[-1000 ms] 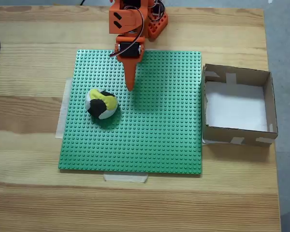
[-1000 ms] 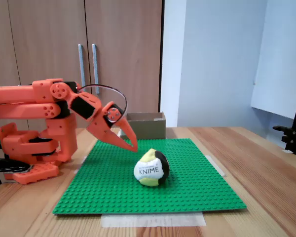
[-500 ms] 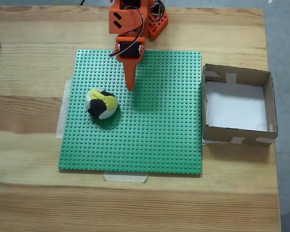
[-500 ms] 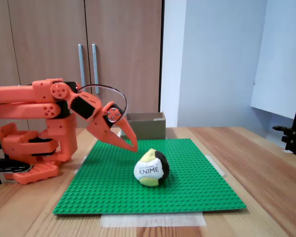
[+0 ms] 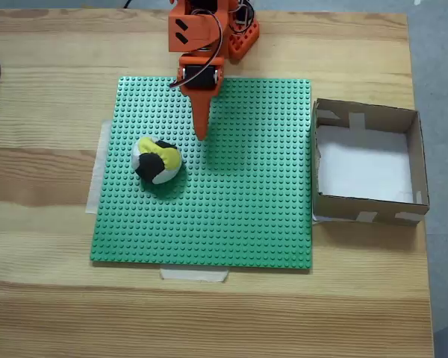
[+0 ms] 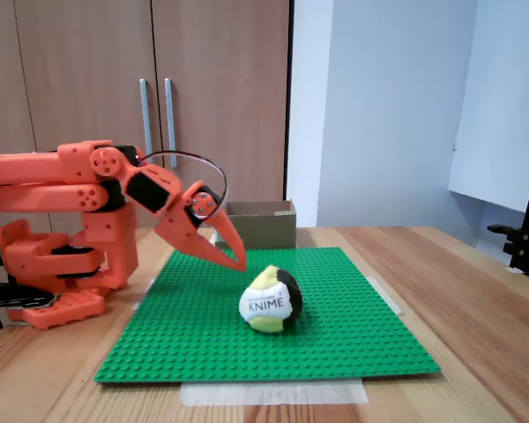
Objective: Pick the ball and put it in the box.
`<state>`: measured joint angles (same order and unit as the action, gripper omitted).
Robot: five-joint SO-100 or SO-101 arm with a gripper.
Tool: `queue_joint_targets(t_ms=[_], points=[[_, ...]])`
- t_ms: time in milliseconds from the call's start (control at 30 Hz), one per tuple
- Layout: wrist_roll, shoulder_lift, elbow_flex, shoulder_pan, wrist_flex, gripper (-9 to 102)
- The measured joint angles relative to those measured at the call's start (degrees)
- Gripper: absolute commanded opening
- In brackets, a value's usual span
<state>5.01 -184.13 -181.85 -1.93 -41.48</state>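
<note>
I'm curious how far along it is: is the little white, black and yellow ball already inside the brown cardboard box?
No, the patchy soft ball sits on the green studded baseplate, apart from the empty cardboard box.

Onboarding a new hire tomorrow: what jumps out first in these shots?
The bright orange arm, its claw closed to a point above the green studded baseplate, not touching anything. Just beside the tip, to its left in the top-down fixed view, the white, black and yellow ball sits on the plate, lettered KNIME in the side fixed view. The cardboard box stands off the plate's right edge with nothing in it.
</note>
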Motion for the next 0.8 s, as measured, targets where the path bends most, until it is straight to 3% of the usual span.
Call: queue_joint_targets(t_ms=[800], points=[[-0.4, 15.0, 20.2, 1.5, -2.6, -1]])
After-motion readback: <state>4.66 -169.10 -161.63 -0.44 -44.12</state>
